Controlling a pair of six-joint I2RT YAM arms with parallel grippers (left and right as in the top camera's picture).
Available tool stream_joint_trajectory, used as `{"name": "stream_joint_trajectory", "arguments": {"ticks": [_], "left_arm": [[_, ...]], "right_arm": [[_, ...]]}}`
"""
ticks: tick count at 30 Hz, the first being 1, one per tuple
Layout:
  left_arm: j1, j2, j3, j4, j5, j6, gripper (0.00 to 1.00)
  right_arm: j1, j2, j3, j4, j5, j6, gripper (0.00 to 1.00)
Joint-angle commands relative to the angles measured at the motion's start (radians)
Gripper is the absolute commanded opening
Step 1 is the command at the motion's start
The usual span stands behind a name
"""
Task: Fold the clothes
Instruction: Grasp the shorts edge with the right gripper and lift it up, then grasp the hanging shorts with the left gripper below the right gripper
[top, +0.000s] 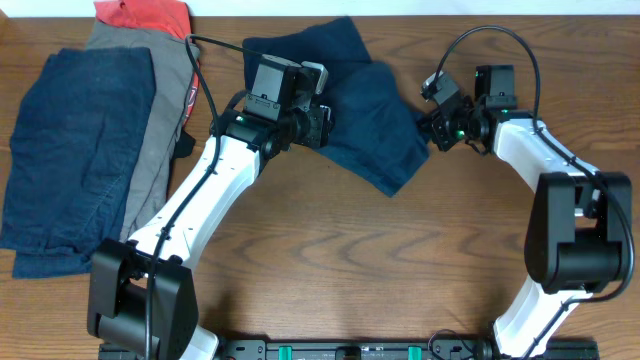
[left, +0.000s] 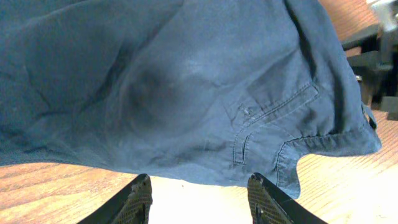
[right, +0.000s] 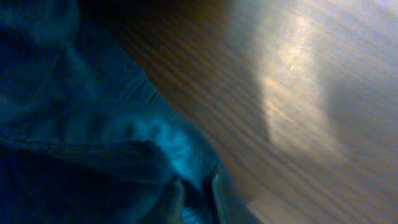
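Your left gripper (left: 199, 184) is hovering with fingers spread, gripping nothing, at the edge of the navy garment (top: 375, 125), which is lying crumpled on the table (top: 330, 260). Your right gripper (top: 434, 127) is sitting at its right edge, and I cannot tell its grip.

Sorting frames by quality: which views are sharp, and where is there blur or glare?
Overhead: sharp, evenly lit. Left wrist: navy garment crisp, table below it washed out. Right wrist: dim, blurred, blue-tinted, with a glare patch on the table.
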Motion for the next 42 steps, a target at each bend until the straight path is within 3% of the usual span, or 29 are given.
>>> {"name": "stream_joint_trajectory", "arguments": {"ticks": [1,9,19,25,35,42], "left_arm": [[0.002,-0.003,0.009,-0.003,0.009,0.018,0.52],[0.004,-0.003,0.009,0.021,0.007,0.029,0.52],[0.01,-0.063,0.01,0.118,0.005,0.03,0.52],[0.041,-0.151,0.01,0.133,0.006,0.029,0.52],[0.043,-0.163,0.009,0.105,0.006,0.029,0.52],[0.042,-0.157,0.009,0.054,0.105,0.029,0.52]], "right_arm": [[0.008,0.029,0.014,0.0,-0.032,0.066,0.01],[-0.01,-0.058,0.053,-0.019,-0.085,0.209,0.01],[-0.024,-0.363,0.322,-0.339,-0.077,0.221,0.01],[-0.025,-0.527,0.39,-0.394,-0.076,0.234,0.01],[0.021,-0.459,0.389,-0.474,-0.081,0.253,0.01],[0.053,-0.427,0.389,-0.441,-0.076,0.253,0.01]]}}
